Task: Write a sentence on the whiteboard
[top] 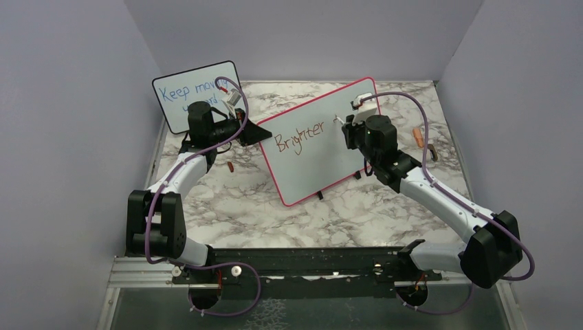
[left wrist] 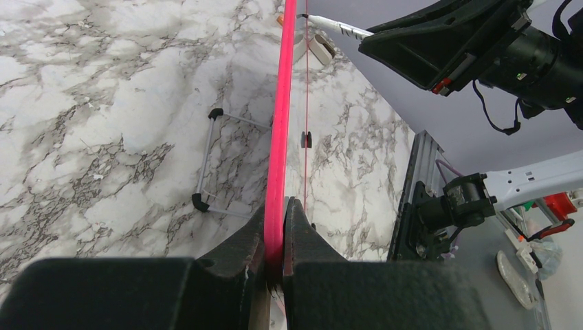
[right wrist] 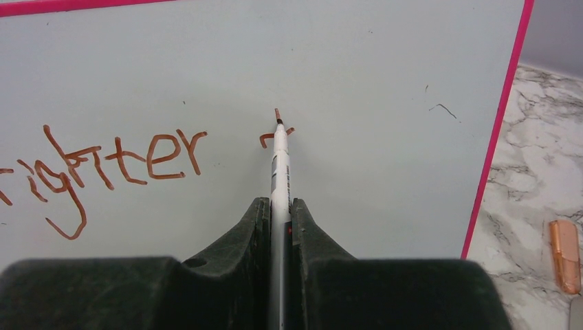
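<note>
whiteboard rim between left jaws

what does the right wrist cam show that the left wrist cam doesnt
Only the right wrist view: the face of the whiteboard with the sentence as written, "ighter" plus a partial letter at the tip of the marker, the right gripper shut on that marker, and an orange cap lying on the table.
Only the left wrist view: the left gripper clamped on the whiteboard's edge, seen edge-on, and the wire stand behind it.
Both: the pink frame, the marker tip at the whiteboard, the marble table.
</note>
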Action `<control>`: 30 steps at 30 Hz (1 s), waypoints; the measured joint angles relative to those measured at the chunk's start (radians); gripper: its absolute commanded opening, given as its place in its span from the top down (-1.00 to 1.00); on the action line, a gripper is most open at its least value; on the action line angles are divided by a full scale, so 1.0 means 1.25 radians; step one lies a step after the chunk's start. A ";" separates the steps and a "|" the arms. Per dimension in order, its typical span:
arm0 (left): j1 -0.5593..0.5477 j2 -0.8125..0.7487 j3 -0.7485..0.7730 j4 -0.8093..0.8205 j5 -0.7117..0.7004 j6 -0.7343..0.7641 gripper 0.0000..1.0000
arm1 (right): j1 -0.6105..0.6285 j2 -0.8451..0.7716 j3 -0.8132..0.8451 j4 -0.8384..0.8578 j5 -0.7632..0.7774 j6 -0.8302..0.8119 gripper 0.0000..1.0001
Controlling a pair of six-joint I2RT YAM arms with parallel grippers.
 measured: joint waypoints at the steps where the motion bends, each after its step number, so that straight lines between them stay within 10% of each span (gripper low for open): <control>1: 0.000 0.000 0.000 0.000 0.000 0.000 1.00 | 0.000 0.000 0.000 -0.001 0.000 0.003 0.98; 30: 0.000 0.000 0.000 0.000 0.000 0.000 1.00 | 0.000 -0.028 -0.032 -0.066 0.030 0.027 0.98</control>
